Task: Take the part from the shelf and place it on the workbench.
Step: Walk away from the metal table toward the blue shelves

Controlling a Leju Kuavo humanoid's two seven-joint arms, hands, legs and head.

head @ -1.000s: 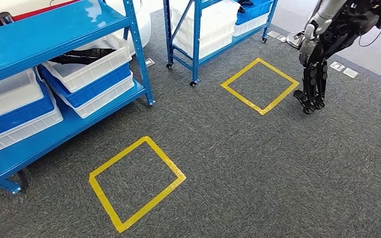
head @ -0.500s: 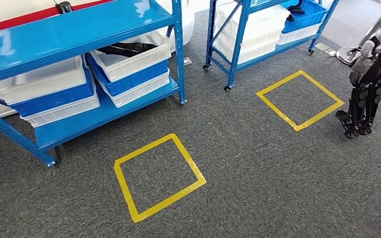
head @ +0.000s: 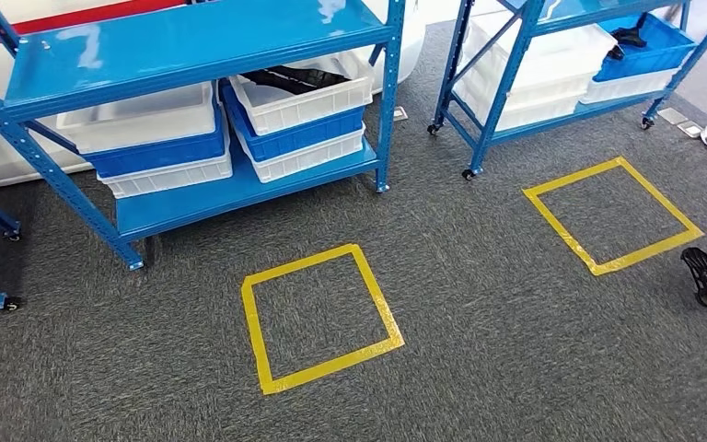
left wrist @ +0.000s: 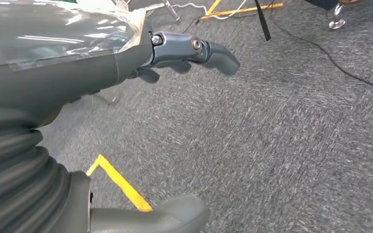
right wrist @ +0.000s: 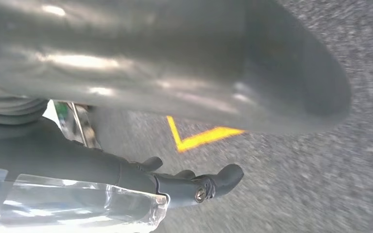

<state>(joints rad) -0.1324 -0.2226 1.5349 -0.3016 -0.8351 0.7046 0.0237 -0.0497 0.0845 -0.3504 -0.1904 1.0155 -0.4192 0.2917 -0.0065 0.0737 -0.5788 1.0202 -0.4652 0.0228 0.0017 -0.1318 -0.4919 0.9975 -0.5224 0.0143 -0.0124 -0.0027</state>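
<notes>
A blue metal shelf rack [head: 193,55] is standing at the far left of the grey carpet floor [head: 479,350], and everything else is lying in relation to it. On its lower level, stacked white and blue plastic bins [head: 161,138] are sitting side by side; the right-hand top white bin [head: 308,92] is holding a dark part [head: 295,79], its shape too small to make out. Just in front of the rack's right front post, a yellow tape square [head: 320,316] is marking the carpet, with open carpet lying all round its edges. To the right of the rack, across a narrow gap, a second blue rack on castors [head: 562,64] is carrying more bins, and a second yellow tape square [head: 612,214] is lying before it.

In the left wrist view, the left hand [left wrist: 126,63] is hanging over bare carpet, its dark fingers [left wrist: 199,51] stretched out and apart from the thick thumb, holding nothing. In the right wrist view, the right hand [right wrist: 141,179] is likewise hanging with fingers [right wrist: 213,182] apart and gripping nothing, a yellow tape corner [right wrist: 199,136] lying beyond it.
</notes>
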